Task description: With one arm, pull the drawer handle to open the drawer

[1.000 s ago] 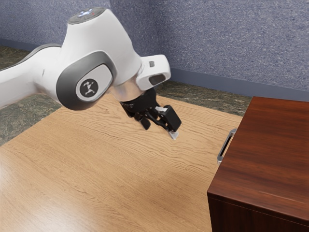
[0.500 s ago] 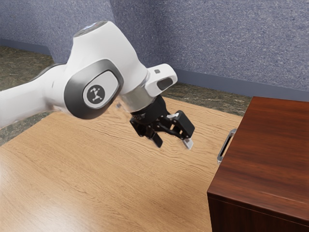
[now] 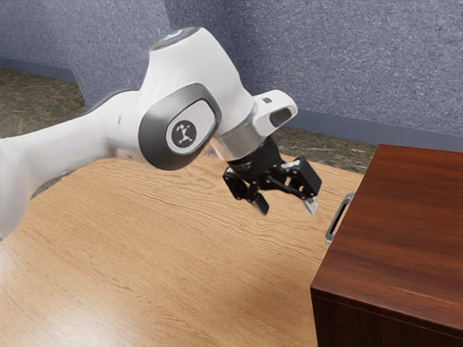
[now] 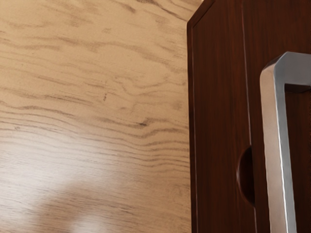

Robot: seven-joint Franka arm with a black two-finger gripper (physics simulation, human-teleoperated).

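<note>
Near one drawer handle (image 3: pixel 338 217), one gripper (image 3: pixel 286 204) hovers, seemingly open.

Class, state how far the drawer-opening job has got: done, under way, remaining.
Done: the gripper is up near the silver handle, fingers open. Under way: the final approach; a gap separates fingers from handle. Remaining: grip it and pull; the drawer looks shut.

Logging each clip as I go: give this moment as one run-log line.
stage: pre-grasp | gripper: open, beside drawer handle, not touching | holding: nothing
</note>
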